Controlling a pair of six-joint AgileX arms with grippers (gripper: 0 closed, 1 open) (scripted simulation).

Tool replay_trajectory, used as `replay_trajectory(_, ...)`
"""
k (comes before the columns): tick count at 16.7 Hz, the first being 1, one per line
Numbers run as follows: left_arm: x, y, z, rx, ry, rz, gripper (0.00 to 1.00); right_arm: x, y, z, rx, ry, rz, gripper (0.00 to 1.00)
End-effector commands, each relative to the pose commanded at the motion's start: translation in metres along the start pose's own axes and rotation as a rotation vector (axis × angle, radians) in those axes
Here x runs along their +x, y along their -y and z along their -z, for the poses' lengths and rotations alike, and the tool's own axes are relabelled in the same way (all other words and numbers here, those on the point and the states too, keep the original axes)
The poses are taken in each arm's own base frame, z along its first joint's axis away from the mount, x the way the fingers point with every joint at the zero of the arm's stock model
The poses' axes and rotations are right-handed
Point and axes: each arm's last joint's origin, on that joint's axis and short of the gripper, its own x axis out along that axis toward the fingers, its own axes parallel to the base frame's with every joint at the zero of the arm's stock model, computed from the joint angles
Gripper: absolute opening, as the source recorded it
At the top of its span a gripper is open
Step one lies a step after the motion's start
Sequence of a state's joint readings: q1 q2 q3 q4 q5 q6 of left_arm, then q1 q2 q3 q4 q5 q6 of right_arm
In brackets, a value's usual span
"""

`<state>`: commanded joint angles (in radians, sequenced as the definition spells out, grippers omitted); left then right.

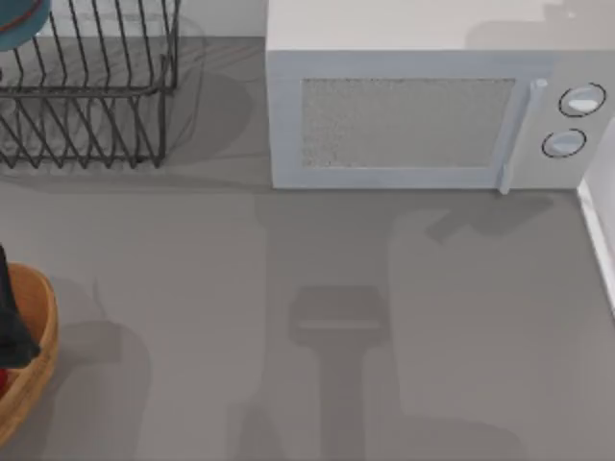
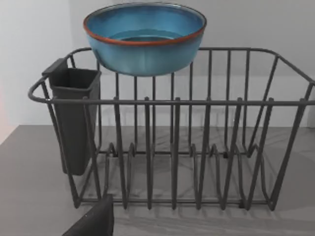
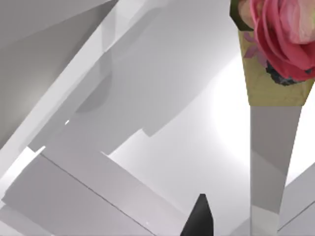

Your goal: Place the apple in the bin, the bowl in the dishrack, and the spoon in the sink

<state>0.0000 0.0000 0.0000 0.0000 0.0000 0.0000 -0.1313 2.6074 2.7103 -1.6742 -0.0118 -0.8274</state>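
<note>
The blue bowl (image 2: 143,42) with its reddish rim sits upright at the far top edge of the black wire dishrack (image 2: 172,147), and nothing grips it. From above, the bowl (image 1: 19,24) shows at the rack's (image 1: 91,96) back left corner. A dark tip of my left gripper (image 2: 96,221) shows in front of the rack, well short of it. The tan bin (image 1: 34,355) stands at the table's left edge, with a dark part of my left arm (image 1: 12,322) over it. A red patch (image 1: 3,381) lies inside; I cannot tell whether it is the apple. The spoon is out of view.
A white microwave (image 1: 423,115) stands at the back middle. A dark cutlery holder (image 2: 74,118) hangs on the rack's end. A white raised edge (image 1: 601,240) runs along the table's right side. My right gripper (image 3: 199,219) shows before white surfaces and a pink rose (image 3: 280,34).
</note>
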Motion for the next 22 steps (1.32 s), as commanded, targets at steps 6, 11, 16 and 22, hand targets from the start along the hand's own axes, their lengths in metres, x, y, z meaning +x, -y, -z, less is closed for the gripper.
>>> replay_trajectory(6, 0.000, 0.000, 0.000, 0.000, 0.000, 0.000, 1.00, 0.021, 0.016, -0.002, 0.012, 0.013, 0.012, 0.00)
replay_trajectory(11, 0.000, 0.000, 0.000, 0.000, 0.000, 0.000, 1.00, 0.014, 0.015, 0.000, 0.015, 0.017, 0.015, 0.00)
replay_trajectory(16, 0.000, 0.000, 0.000, 0.000, 0.000, 0.000, 1.00, 0.028, 0.018, -0.003, 0.013, 0.017, 0.015, 0.00)
replay_trajectory(22, 0.000, 0.000, 0.000, 0.000, 0.000, 0.000, 1.00, 0.061, 0.019, -0.002, 0.012, 0.009, 0.007, 0.00)
